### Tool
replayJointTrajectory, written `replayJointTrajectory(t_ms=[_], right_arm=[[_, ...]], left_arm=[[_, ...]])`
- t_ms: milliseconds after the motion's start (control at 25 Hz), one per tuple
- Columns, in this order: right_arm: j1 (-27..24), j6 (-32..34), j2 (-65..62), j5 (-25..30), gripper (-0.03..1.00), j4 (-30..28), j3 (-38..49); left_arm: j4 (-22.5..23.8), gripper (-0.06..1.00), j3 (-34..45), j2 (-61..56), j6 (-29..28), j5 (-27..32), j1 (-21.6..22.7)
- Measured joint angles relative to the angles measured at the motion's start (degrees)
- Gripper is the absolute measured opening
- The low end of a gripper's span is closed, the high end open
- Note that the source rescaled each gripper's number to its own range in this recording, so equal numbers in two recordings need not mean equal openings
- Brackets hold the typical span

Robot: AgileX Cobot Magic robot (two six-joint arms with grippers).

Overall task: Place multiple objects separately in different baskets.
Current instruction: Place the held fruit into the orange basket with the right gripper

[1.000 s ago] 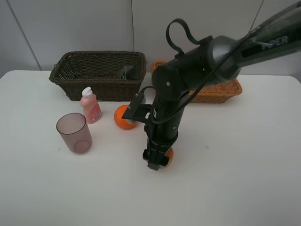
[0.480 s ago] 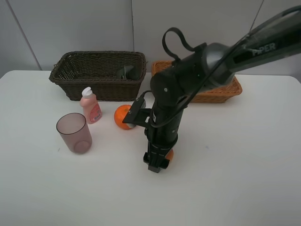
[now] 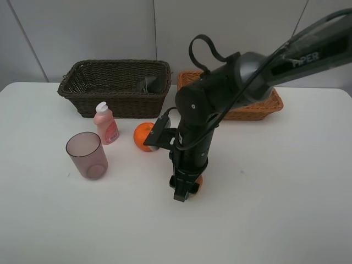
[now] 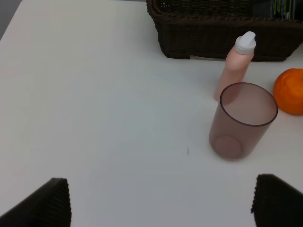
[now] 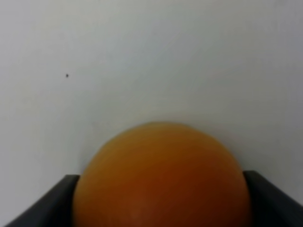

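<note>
My right gripper points straight down at the table's middle, its jaws closed against both sides of a smooth orange-yellow peach-like fruit that rests on the table. That fruit fills the right wrist view between the dark fingers. An orange lies just behind-left of the arm. The pink white-capped bottle and purple cup stand at the left. My left gripper is open, hanging above bare table short of the cup.
The dark brown basket stands at the back left with a dark green bottle inside. The light tan basket sits at the back right, mostly hidden behind the right arm.
The right arm sank a little over the peach-like fruit and its jaws closed in on it. Bottle, cup and orange stayed put.
</note>
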Motion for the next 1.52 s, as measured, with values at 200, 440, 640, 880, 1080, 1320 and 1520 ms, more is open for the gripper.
replayJointTrajectory(t_ms=[200, 440, 640, 880, 1080, 1320, 1520], right_arm=[[0.00, 0.00, 0.00, 0.00, 0.42, -0.68, 0.00], [0.00, 0.00, 0.00, 0.00, 0.42, -0.68, 0.00], [0.00, 0.00, 0.00, 0.00, 0.42, -0.68, 0.00], [0.00, 0.00, 0.00, 0.00, 0.42, -0.68, 0.00], [0.00, 0.00, 0.00, 0.00, 0.42, -0.68, 0.00], [0.00, 0.00, -0.19, 0.76, 0.42, 0.37, 0.00], [0.00, 0.00, -3.67, 1.28, 0.42, 0.42, 0.00]], left_arm=[[0.00, 0.99, 0.00, 0.00, 0.00, 0.00, 0.00], [0.00, 0.99, 0.00, 0.00, 0.00, 0.00, 0.00], [0.00, 0.99, 0.00, 0.00, 0.00, 0.00, 0.00], [0.00, 0.99, 0.00, 0.00, 0.00, 0.00, 0.00], [0.00, 0.99, 0.00, 0.00, 0.00, 0.00, 0.00], [0.00, 0.99, 0.00, 0.00, 0.00, 0.00, 0.00], [0.00, 0.99, 0.00, 0.00, 0.00, 0.00, 0.00]])
